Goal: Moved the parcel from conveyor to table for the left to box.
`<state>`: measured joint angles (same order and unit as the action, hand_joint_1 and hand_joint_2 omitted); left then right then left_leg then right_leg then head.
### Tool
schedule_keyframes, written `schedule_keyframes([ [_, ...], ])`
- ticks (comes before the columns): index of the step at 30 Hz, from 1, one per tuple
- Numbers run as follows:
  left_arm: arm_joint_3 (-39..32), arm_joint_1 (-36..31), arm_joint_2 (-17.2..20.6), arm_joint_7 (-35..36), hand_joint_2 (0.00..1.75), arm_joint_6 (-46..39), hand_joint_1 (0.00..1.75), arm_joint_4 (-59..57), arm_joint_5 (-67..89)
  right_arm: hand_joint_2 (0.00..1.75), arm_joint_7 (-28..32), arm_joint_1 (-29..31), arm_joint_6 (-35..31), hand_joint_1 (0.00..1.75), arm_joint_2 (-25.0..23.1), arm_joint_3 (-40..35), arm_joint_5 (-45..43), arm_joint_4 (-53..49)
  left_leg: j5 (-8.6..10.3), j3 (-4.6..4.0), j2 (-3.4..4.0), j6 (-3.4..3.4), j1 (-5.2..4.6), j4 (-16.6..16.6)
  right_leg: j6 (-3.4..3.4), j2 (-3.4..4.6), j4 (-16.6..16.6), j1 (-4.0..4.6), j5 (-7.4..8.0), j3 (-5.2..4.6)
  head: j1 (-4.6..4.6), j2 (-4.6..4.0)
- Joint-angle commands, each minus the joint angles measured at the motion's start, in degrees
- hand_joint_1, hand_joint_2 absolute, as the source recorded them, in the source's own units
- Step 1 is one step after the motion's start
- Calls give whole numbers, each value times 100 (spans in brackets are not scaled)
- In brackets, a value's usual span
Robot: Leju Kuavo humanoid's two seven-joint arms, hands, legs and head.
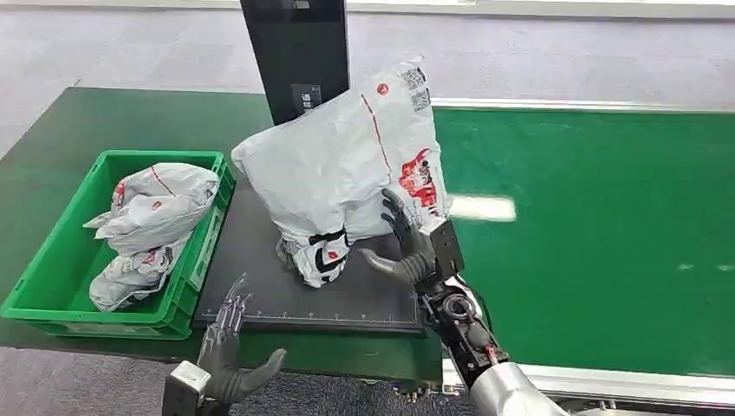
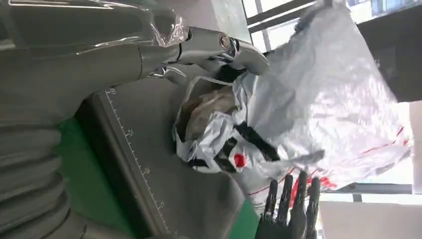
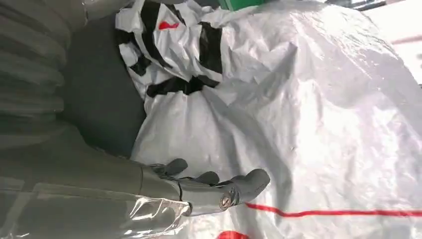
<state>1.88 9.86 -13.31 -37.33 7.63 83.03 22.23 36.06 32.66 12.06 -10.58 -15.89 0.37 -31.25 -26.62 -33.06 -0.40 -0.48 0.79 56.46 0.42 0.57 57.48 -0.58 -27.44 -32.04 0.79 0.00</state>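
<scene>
A large white plastic parcel (image 1: 338, 165) with red print and black tape stands tilted on the black mat (image 1: 251, 269), its top leaning against a black post (image 1: 295, 52). My right hand (image 1: 407, 247) rests open against the parcel's lower right side, dark fingers on its face and thumb under its corner. In the right wrist view the fingers lie against the parcel (image 3: 298, 99). My left hand (image 1: 230, 342) hovers open at the mat's front edge, apart from the parcel. My right hand's dark fingertips (image 2: 291, 199) show in the left wrist view below the parcel (image 2: 318, 99).
A green crate (image 1: 156, 158) left of the mat holds other white parcels (image 1: 152, 217). The green conveyor belt (image 1: 607, 243) stretches to the right with a metal rail along its near edge. Grey floor lies beyond and in front.
</scene>
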Motion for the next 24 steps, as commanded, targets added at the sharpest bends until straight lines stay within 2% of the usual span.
schedule_keyframes([
  [1, -328, -11, -2, -76, 175, -130, 0, 84, -156, 175, -124, -132, 167, 0, 185, -107, -12, -178, 0, 3, -4, 1, 2, -3, -2, -9, -4, 3, -1, 6, 0, 0],
  [6, -606, 100, -145, -158, 175, -556, 0, 618, -490, 175, 102, -208, 176, 0, 126, -299, 14, -271, -3, 3, 10, 3, 1, -1, -2, 2, -3, 3, 0, 3, 0, 0],
  [8, -704, 93, -267, -254, 175, -1179, 0, 886, -731, 175, 288, -394, 246, 0, 145, -340, -69, -795, -2, -2, 3, 2, 1, 2, -1, 0, 0, 3, 0, 0, 0, 0],
  [10, -681, 91, -268, -208, 175, -1304, 0, 1006, -810, 175, 243, -489, 264, 0, 158, -340, -119, -1142, -3, -6, 4, 3, 2, 4, -1, -1, 1, 4, -1, -2, 0, 0],
  [13, -585, 105, -211, -252, 175, -1575, 0, 1105, -1070, 175, 356, -783, 344, 0, 187, -242, -344, -2152, -1, -8, -2, 2, -1, 2, -2, -6, 3, 1, -2, -4, 0, 0],
  [17, -464, 134, -114, -267, 175, -1848, 0, 1160, -1174, 175, 333, -1546, 486, 0, 254, -64, -540, -3813, 0, -6, -10, 1, 0, 0, -2, -10, 0, 1, -3, -1, 2, 0],
  [20, -207, 173, -34, -267, 175, -2218, 0, 1258, -1052, 175, 394, -2051, 441, 0, 253, 24, -197, -4967, 0, -5, -16, 1, 0, -1, -1, -15, -1, 1, -4, 1, 2, 0],
  [22, -167, 182, -51, -267, 175, -2257, 0, 1259, -1030, 175, 394, -2172, 447, 0, 249, 19, -165, -5081, -1, -10, -23, 2, 0, 1, -1, -23, 0, 2, -7, -1, 0, 0],
  [23, -93, 188, -25, -267, 175, -2442, 0, 1260, -878, 175, 394, -2327, 363, 0, 174, 111, -16, -5597, -1, -7, -19, 2, -1, 1, 0, -18, 1, 0, -7, -2, -2, 0],
  [24, -15, 203, -43, -267, 175, -2556, 0, 1240, -741, 175, 394, -2564, -39, 0, 110, 122, 302, -6201, -2, -8, -23, 3, -1, 1, 0, -25, 0, 1, -9, 1, 0, 0],
])
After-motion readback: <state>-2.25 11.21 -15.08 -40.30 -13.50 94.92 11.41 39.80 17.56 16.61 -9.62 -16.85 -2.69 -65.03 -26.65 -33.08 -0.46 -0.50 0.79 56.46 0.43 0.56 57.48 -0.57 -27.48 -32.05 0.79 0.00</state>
